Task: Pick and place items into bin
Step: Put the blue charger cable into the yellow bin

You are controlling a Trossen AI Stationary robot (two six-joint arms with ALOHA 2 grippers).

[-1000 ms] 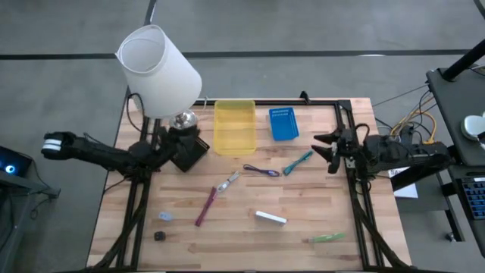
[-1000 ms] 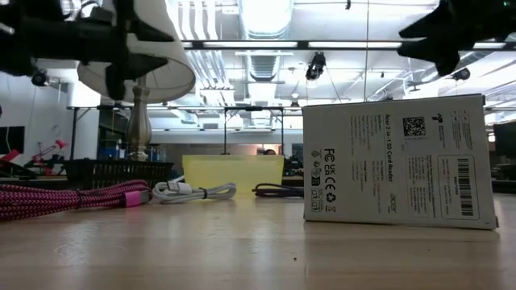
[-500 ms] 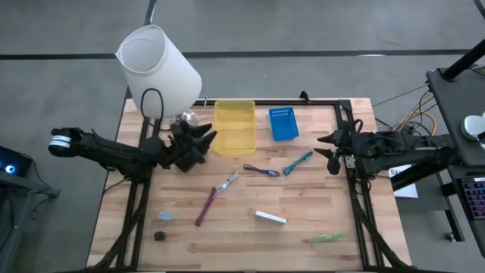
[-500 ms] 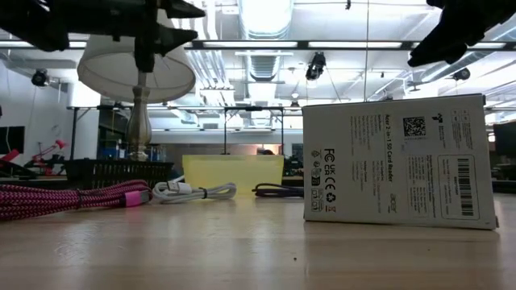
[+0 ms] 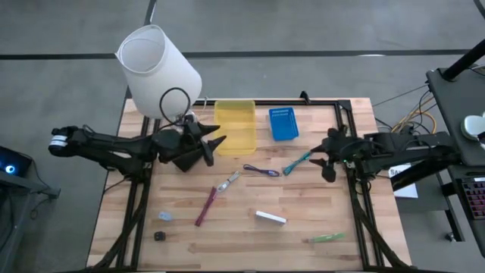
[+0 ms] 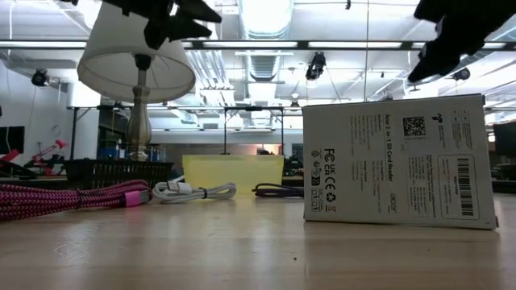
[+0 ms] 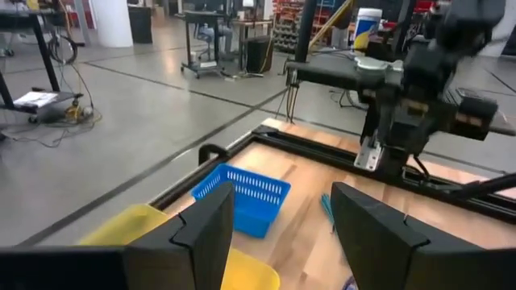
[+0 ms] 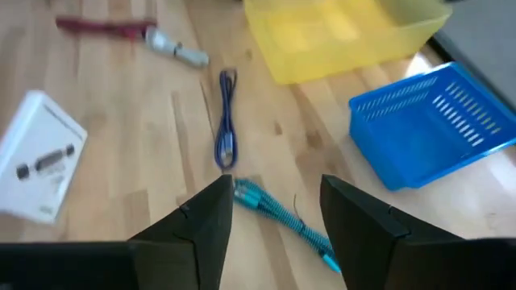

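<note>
The yellow bin (image 5: 235,125) sits at the table's far middle, also seen in the low view (image 6: 232,172). The loose items lie nearer: a teal cable-like tool (image 5: 298,161), a purple one (image 5: 261,171), a maroon cable, a white cable, a white bar (image 5: 270,218), a green strip (image 5: 327,237), and grey (image 5: 165,217) and black (image 5: 159,236) bits. My left gripper (image 5: 214,148) hovers open just left of the bin. My right gripper (image 5: 321,161) hovers open beside the teal tool (image 8: 282,213), whose end lies between the fingers in the right wrist view.
A blue basket (image 5: 283,123) stands right of the bin. The white-shaded lamp (image 5: 159,72) and a dark boxy case (image 5: 184,155) occupy the far left, by my left arm. A black frame rail (image 5: 273,102) runs along the far edge. Bare wood lies near the front edge.
My left gripper has moved toward the table's right, out past the lamp base toward the yellow bin, staying open. My right gripper has moved lower and slightly nearer, closing on the teal tool, still open. No item has moved.
</note>
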